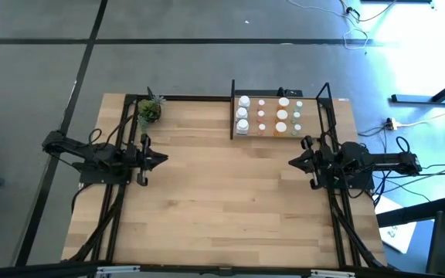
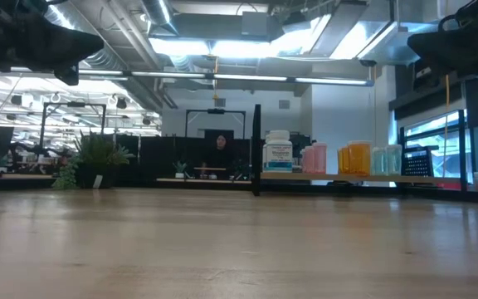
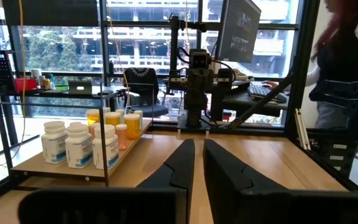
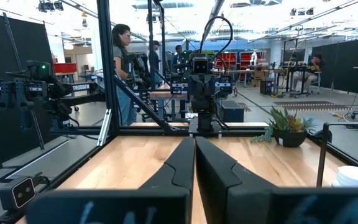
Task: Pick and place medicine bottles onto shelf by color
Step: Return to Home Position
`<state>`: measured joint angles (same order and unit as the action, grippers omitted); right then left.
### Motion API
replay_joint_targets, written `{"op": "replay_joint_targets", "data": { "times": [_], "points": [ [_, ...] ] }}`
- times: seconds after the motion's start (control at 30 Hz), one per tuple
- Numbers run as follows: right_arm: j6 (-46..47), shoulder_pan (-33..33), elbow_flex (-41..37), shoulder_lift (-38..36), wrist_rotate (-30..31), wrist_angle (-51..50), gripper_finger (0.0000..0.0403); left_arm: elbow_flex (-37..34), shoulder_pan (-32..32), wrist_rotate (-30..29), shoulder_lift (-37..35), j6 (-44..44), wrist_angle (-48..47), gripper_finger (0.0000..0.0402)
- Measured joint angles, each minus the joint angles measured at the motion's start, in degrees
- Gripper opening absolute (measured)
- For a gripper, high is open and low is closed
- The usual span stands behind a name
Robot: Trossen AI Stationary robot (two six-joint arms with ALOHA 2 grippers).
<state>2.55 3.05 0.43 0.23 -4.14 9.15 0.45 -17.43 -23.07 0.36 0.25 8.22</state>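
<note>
A light wooden shelf board (image 2: pixel 326 176) carries a row: a white cylindrical bottle with blue label (image 2: pixel 278 152), then pink bottles (image 2: pixel 314 158), orange bottles (image 2: pixel 355 158) and pale blue-green bottles (image 2: pixel 386 159). A leafy green potted plant (image 2: pixel 98 159) stands well apart from them.

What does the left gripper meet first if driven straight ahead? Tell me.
The left gripper points over bare tabletop straight at the right gripper, likely its first contact; the shelf stands off that line.

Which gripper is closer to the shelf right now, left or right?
Right. The right gripper is just in front of the shelf, by its front edge. The left gripper is across the table, well off the shelf's left end, closer to the potted plant.
</note>
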Motion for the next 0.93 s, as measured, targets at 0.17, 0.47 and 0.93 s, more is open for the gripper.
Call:
{"op": "replay_joint_targets", "data": {
  "times": [0.17, 0.47, 0.93],
  "points": [
    [0.00, -0.01, 0.00, 0.01, 0.02, 0.00, 0.0018, 0.00, 0.00, 0.00, 0.00, 0.00, -0.01, 0.0031],
    [0.00, 0.00, 0.00, 0.02, 0.02, 0.00, 0.0018, 0.00, 0.00, 0.00, 0.00, 0.00, -0.01, 0.0016],
    [-0.01, -0.02, 0.00, 0.02, 0.02, 0.00, 0.0018, 0.00, 0.00, 0.00, 0.00, 0.00, -0.01, 0.0002]
  ]
}}
